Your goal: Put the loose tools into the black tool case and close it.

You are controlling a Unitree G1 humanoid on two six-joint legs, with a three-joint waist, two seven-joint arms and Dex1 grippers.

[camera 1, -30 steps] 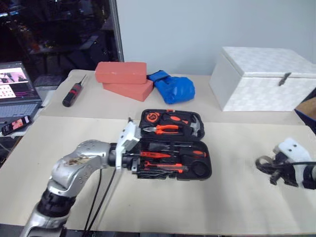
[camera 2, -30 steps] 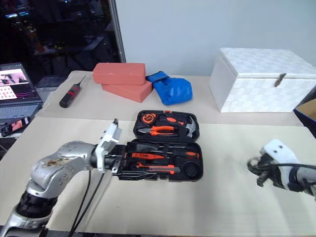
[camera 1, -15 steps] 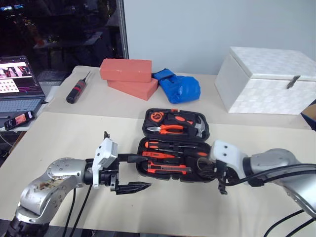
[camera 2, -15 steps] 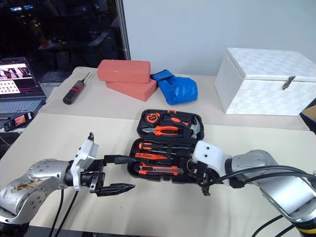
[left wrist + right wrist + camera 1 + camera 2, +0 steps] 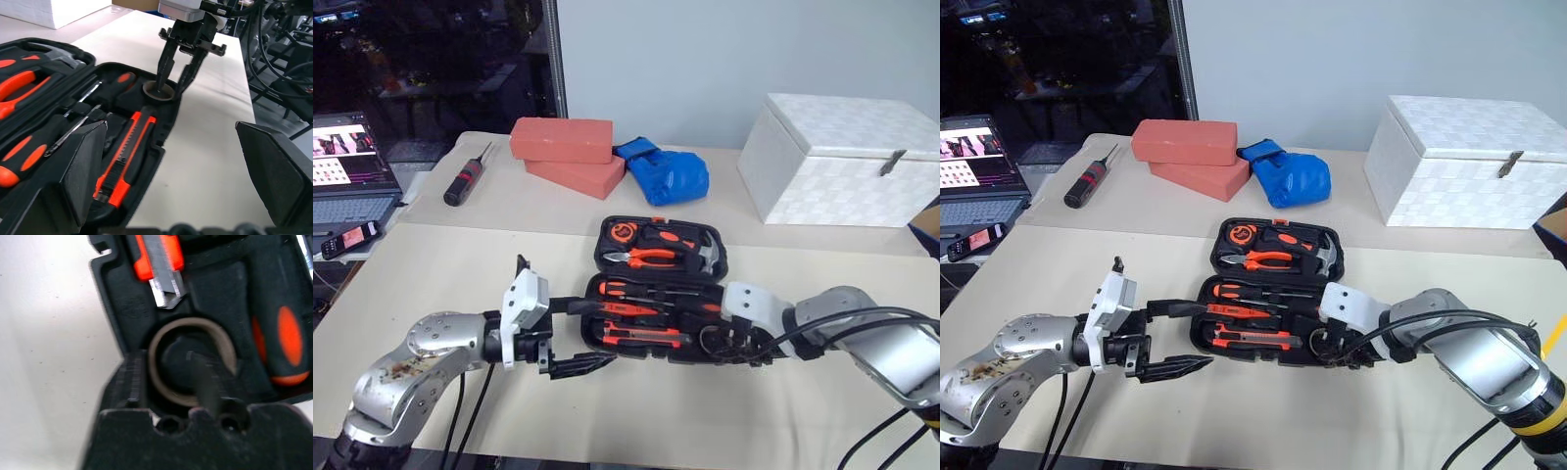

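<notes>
Head views: black tool case (image 5: 1268,299) lies open mid-bench (image 5: 1058,264), lid half away from the robot, tray half nearer. Lid half holds orange-handled pliers (image 5: 1268,258), a hammer (image 5: 1324,257) and a tape measure (image 5: 1234,233). Tray half holds 2 black-and-orange screwdrivers (image 5: 1234,291), an orange-black utility knife (image 5: 1252,339) along the near edge, and a greyish tape roll (image 5: 159,89) in the round pocket at the tray's near right corner. Right claw (image 5: 1340,351) points down at that corner, right at the roll. Left claw (image 5: 1180,338) hovers level just beside the tray's left end, its 2 black fingers spread wide, nothing between them. Behind the case: 2 salmon bricks (image 5: 1185,152) stacked, crumpled blue cloth (image 5: 1288,179), white woven-texture box (image 5: 1464,162) with a metal latch, a black screwdriver with a red band (image 5: 1087,179) far left, a laptop (image 5: 979,176) and phone at the left edge.

Left wrist view: case is hard black moulded plastic with rounded corners and shaped slots. Knife is flat and long, with an orange stripe and a ridged slider. Right claw (image 5: 177,81) stands upright over the roll with its fingers parted, 1 finger dipping into the roll's hole, the other outside the rim by the case wall. Left claw's blunt black pads (image 5: 83,171) are far apart, empty.

Right wrist view: roll (image 5: 188,364) is a thin grey-tan ring seated in its round pocket. 1 finger (image 5: 203,382) reaches into its centre. Whether the fingers pinch the ring wall, cannot tell. Knife's metal tip (image 5: 166,286) is just beyond the roll, and a rounded screwdriver handle (image 5: 288,345) lies beside it.
</notes>
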